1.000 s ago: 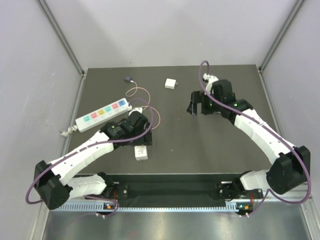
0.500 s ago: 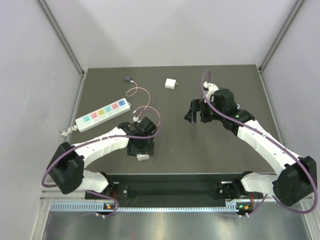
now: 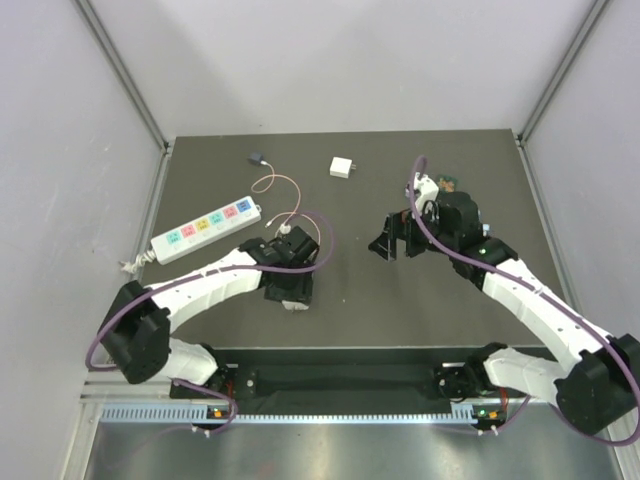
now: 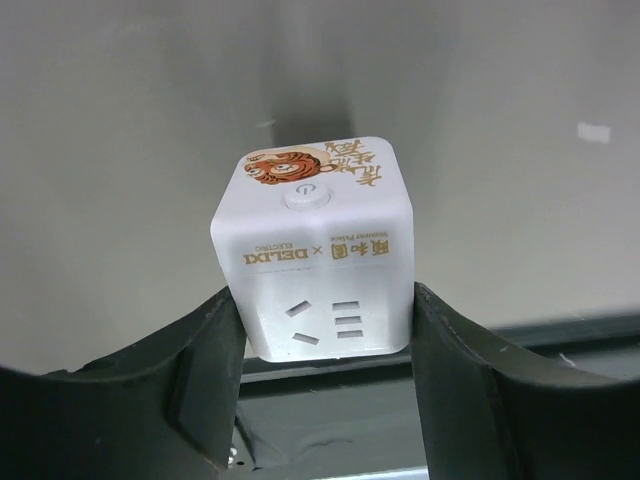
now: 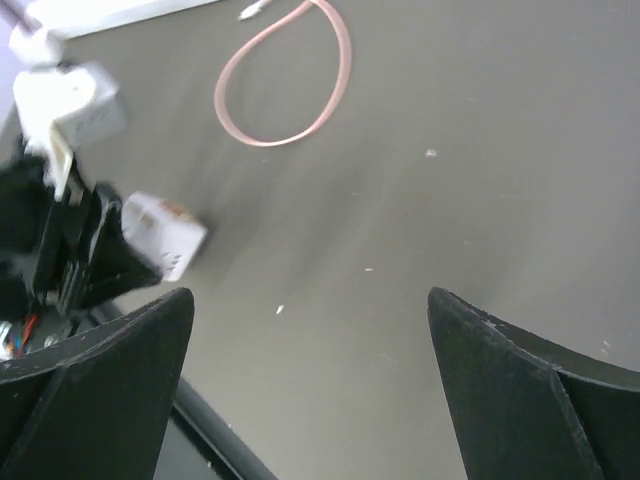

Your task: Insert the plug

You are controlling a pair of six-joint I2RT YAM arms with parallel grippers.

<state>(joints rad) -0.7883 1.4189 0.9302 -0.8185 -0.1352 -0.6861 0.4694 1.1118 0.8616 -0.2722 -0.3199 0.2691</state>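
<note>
Down at the tabletop, left pincer narrowed around white socket cube

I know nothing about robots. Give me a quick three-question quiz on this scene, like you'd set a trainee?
1. True or false: the white cube adapter sits between the fingers of the left gripper.
2. Choose one: the right gripper is A) holding a cable, B) open and empty, C) shut on a charger.
3. Fill in: the power strip lies on the robot's ___ side.

Key: 1 true; 2 B; 3 left.
</note>
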